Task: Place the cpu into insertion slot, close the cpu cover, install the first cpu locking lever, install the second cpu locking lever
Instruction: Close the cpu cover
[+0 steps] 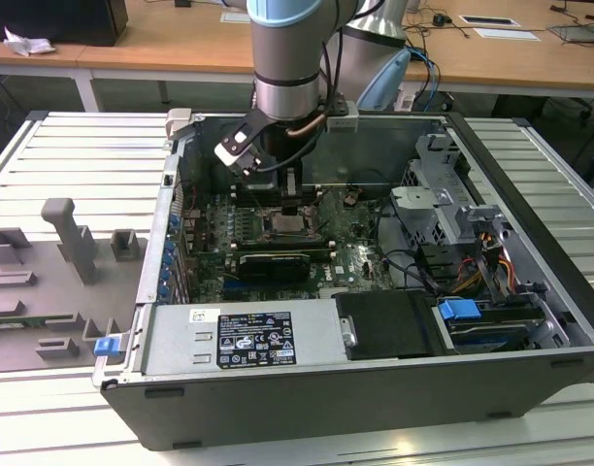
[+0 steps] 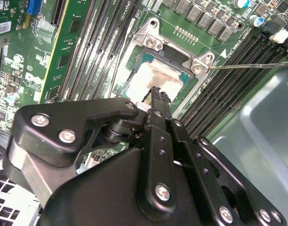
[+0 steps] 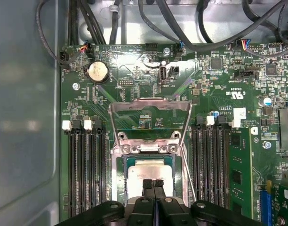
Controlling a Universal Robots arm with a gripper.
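Robot arm (image 1: 287,58) of silver tube with pale blue joint caps is reaching straight down from the far side into the open dark grey metal computer case (image 1: 375,393), with its wrist pointing at the case floor. The black gripper (image 1: 291,206) is hanging over the middle of the green circuit board (image 1: 353,254). In both wrist views its fingers (image 3: 147,186) are pressing flat against each other, gripping nothing. Their tips are sitting over the small square cpu (image 3: 151,168) with the pale silvery top, though I cannot tell whether they are touching it.

That chip is lying flat inside the square dark insertion slot (image 3: 146,149) with the silvery rim. The thin silvery frame-shaped cpu cover (image 3: 151,104) is standing open, swung back to the right side of the slot. A thin silvery wire lever (image 2: 247,65) is angling away from one socket corner.

Inside the case, a silvery power supply box (image 1: 176,340) is sitting along the near wall. A grey metal drive cage (image 1: 443,194) is standing at the exterior view's right, with a bright blue plastic tab (image 1: 462,313) near it. A black-and-white label (image 1: 253,340) on the power supply is carrying small print and symbols too fine to make out.
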